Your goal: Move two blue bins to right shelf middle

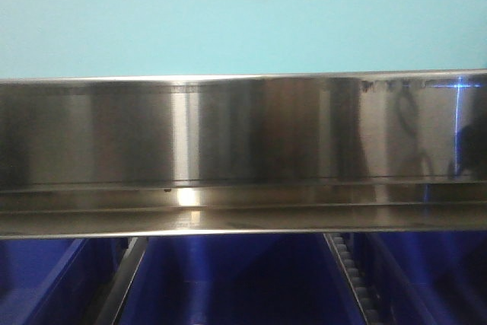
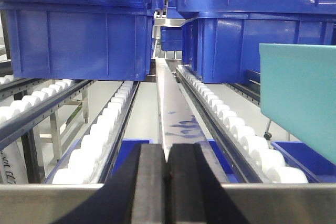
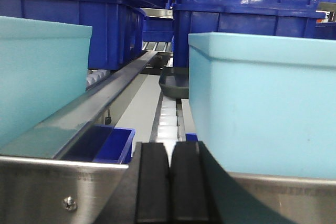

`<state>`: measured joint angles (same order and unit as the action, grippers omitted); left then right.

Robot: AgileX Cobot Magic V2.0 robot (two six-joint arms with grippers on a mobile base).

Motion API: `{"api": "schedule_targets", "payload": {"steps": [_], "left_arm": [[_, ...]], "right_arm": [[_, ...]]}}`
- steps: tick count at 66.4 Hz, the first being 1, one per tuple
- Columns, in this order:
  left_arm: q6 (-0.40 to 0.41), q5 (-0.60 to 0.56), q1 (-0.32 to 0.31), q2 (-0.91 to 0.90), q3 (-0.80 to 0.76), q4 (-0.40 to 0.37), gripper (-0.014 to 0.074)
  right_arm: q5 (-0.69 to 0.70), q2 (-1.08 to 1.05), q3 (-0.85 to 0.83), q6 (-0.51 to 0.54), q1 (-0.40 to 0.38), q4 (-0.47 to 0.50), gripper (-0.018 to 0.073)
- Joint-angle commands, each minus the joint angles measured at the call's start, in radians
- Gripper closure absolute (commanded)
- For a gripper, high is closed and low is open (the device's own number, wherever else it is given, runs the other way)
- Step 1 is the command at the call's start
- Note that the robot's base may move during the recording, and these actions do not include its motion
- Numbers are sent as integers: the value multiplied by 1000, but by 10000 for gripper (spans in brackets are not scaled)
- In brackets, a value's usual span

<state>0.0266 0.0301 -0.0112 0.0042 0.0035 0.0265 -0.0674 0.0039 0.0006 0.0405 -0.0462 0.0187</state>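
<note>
my left fingers (image 2: 151,182) and right fingers (image 3: 154,182) are pressed together, empty. pale blue bins (image 3: 262,103) crowd the right pair on both sides; an open roller lane (image 2: 107,127) leads to far dark blue bins (image 2: 79,40)

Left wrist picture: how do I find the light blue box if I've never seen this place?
Find the shelf lanes of white rollers running away from the camera, with big dark blue bins at their far end. Now look closer, at the picture's right edge: there stands the light turquoise bin. It is the only pale one; every neighbour is deep blue.
</note>
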Motion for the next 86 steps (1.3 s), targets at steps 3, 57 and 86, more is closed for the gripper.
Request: {"api": "schedule_targets", "payload": {"steps": [3,57,86], "left_arm": [[-1,-12,-4,-4,-4,3,707],[-1,-19,-4,-4,-4,3,707],[-1,-156,-4,-4,-32,3,707]], "right_arm": [[16,-4,-1,6,1,-7,724],[16,-4,-1,6,1,-7,724],[200,-4,-5,6,0,-7,724]]}}
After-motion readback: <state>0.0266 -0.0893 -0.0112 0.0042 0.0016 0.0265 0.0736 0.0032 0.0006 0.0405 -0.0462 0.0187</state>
